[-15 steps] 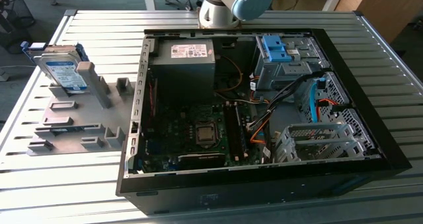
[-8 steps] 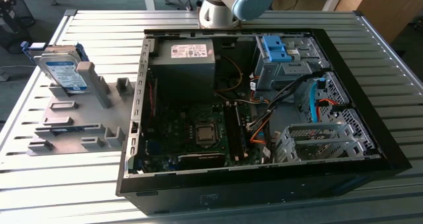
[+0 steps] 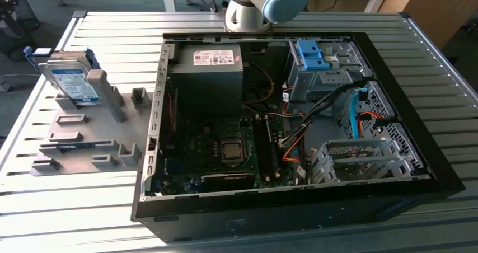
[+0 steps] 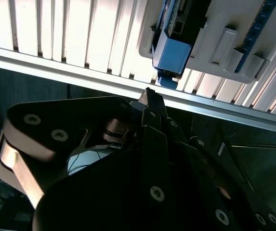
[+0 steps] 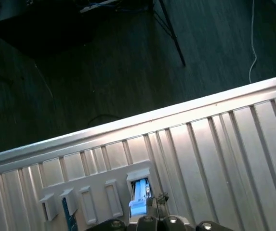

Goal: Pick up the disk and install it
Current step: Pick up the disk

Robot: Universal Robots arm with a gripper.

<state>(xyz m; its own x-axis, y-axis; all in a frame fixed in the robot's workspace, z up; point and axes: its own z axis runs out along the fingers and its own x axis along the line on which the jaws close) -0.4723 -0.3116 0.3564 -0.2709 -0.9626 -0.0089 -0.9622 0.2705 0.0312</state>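
Disk [image 3: 71, 80] propped in grey holder [image 3: 82, 144], tool [image 4: 150, 100] beyond table [image 3: 75, 208] edge — apart.

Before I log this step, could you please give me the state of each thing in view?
disk: standing tilted in the grey holder, not yet installed.
computer case: lying open, side panel off.
drive cage: empty.
power supply: mounted in the case.
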